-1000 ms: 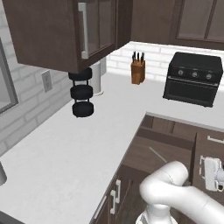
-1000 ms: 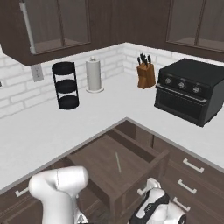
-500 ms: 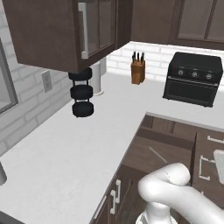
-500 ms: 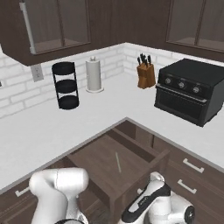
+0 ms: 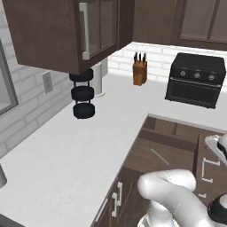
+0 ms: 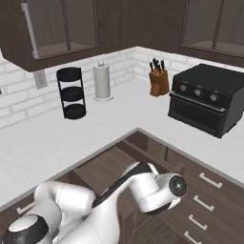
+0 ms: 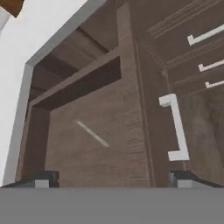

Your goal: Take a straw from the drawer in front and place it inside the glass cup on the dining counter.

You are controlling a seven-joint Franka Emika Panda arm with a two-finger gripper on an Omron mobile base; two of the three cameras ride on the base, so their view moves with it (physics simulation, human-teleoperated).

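Note:
The dark-brown drawer [image 7: 83,159] stands pulled open below the white worktop, its silver bar handle [image 7: 177,127] on the front panel. The straw [image 7: 92,134], a thin pale stick, lies flat and slanted on the drawer floor. In the left base view the straw [image 5: 158,156] lies mid-floor in the open drawer [image 5: 144,155]. My gripper [image 7: 113,179] hovers above the drawer's front part, open wide with nothing between its fingertips [image 7: 46,178]. The straw lies a little ahead of them. My arm crosses over the drawer [image 6: 107,167] in the right base view. The glass cup and dining counter are out of view.
On the white worktop [image 5: 66,150] stand a black tiered rack [image 5: 83,93], a paper towel roll [image 6: 101,82], a knife block [image 5: 140,71] and a black toaster oven [image 5: 197,80]. Shut drawers with silver handles [image 6: 209,181] lie to the right. An upper cabinet [image 5: 57,31] overhangs the left.
The jaws have spread from partly open to wide open. The hand has lifted from low beside the drawer fronts to above the open drawer.

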